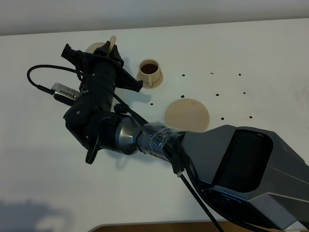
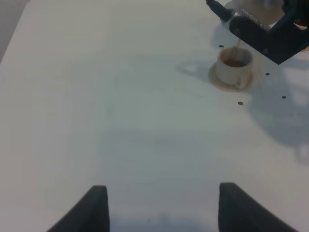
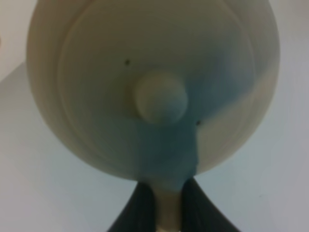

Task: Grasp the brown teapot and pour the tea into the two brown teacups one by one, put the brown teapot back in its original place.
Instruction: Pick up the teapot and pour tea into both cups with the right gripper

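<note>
the brown teapot (image 3: 154, 96) is held by its loop handle, which is pinched between the fingers of the right gripper (image 3: 168, 188), and it is tipped over the teacup (image 2: 234, 65) farthest from the round saucer (image 1: 188, 115), into which a thin stream of tea (image 2: 238, 48) is seen falling. the other teacup (image 1: 149, 71), dark with tea, is seen between that cup and the bare saucer. the left gripper (image 2: 161, 208) is seen low over the white table (image 2: 120, 121), jaws spread with nothing between them.
</note>
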Available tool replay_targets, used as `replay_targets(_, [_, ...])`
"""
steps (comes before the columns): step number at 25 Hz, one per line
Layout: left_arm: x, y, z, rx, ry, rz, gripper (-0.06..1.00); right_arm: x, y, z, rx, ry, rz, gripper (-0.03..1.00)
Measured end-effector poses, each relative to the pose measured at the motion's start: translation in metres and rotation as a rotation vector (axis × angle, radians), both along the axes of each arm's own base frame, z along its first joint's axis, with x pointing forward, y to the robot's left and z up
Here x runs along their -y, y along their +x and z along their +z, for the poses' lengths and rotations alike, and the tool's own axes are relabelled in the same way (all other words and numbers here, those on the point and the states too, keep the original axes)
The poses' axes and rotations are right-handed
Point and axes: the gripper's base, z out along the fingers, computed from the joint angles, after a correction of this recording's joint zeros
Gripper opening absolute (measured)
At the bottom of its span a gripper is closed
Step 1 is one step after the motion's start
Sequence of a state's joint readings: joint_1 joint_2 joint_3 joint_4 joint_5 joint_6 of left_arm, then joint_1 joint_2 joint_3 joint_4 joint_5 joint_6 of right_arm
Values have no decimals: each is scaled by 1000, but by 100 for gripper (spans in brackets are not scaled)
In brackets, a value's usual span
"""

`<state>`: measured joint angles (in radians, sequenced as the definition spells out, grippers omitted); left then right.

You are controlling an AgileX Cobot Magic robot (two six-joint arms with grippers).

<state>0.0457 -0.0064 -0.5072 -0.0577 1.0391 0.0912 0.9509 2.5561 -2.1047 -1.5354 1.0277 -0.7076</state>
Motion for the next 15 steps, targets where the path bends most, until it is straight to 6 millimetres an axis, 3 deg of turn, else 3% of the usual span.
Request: replay_targets(15, [0, 0, 0, 0, 0, 0, 53, -2, 0, 1, 4, -78, 35, 12])
